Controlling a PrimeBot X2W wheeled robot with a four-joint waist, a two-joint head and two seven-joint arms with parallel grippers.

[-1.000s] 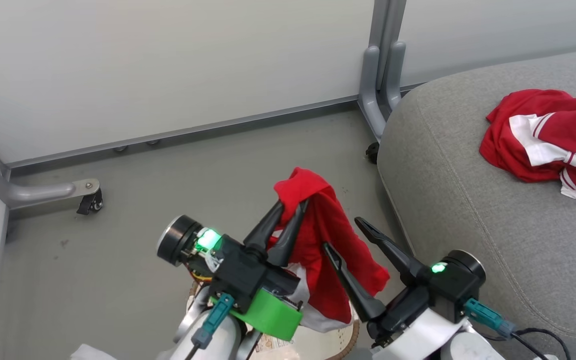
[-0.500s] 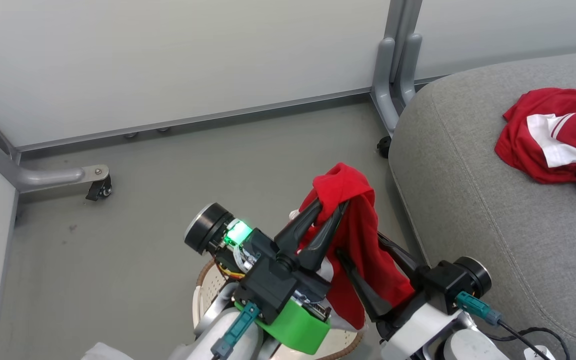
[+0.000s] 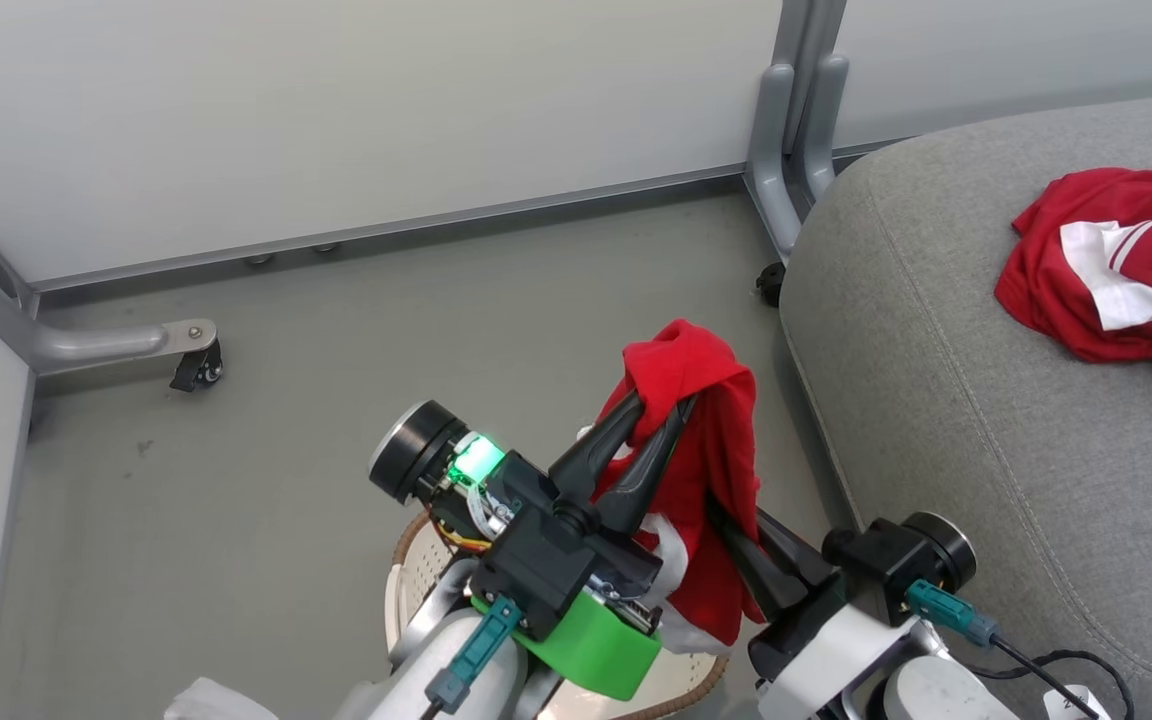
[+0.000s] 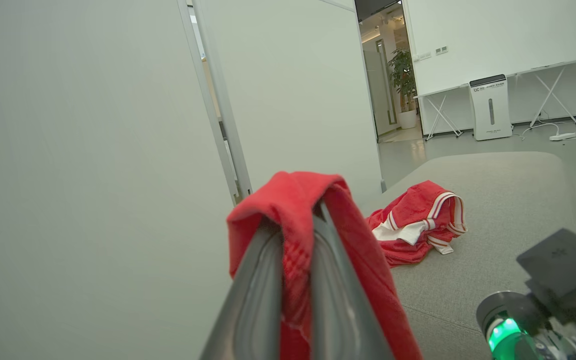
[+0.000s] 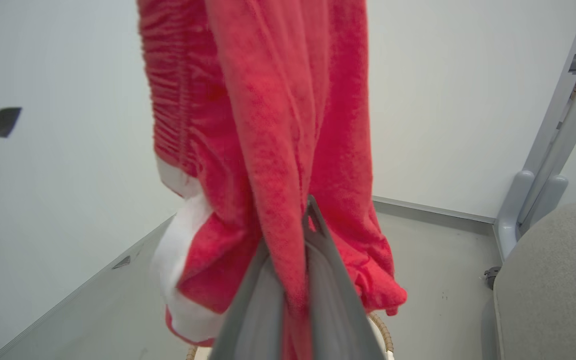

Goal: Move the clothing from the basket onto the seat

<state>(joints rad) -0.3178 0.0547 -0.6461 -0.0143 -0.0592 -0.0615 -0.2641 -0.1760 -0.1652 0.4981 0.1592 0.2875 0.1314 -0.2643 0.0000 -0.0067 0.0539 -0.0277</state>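
One red piece of clothing (image 3: 706, 470) hangs above the basket (image 3: 404, 585), held at two places. My left gripper (image 3: 664, 406) is shut on its top fold, seen up close in the left wrist view as red fabric (image 4: 293, 200) pinched between the fingers (image 4: 258, 300). My right gripper (image 3: 731, 515) is shut on the hanging cloth lower down, just to the right; its wrist view shows the clothing (image 5: 268, 125) draped down between its fingers (image 5: 328, 300). Another red-and-white garment (image 3: 1106, 270) lies on the grey seat (image 3: 936, 420).
White partition walls stand behind and to the left, with grey metal feet on castors (image 3: 198, 365) and a grey post (image 3: 796, 120) at the seat's corner. A black cable (image 3: 1066, 680) runs by my right arm. Grey floor (image 3: 336, 400) lies between basket and wall.
My right gripper, open around the hanging garment before, has shut on it. The left gripper has kept its grip and raised the garment slightly up and right, towards the seat.
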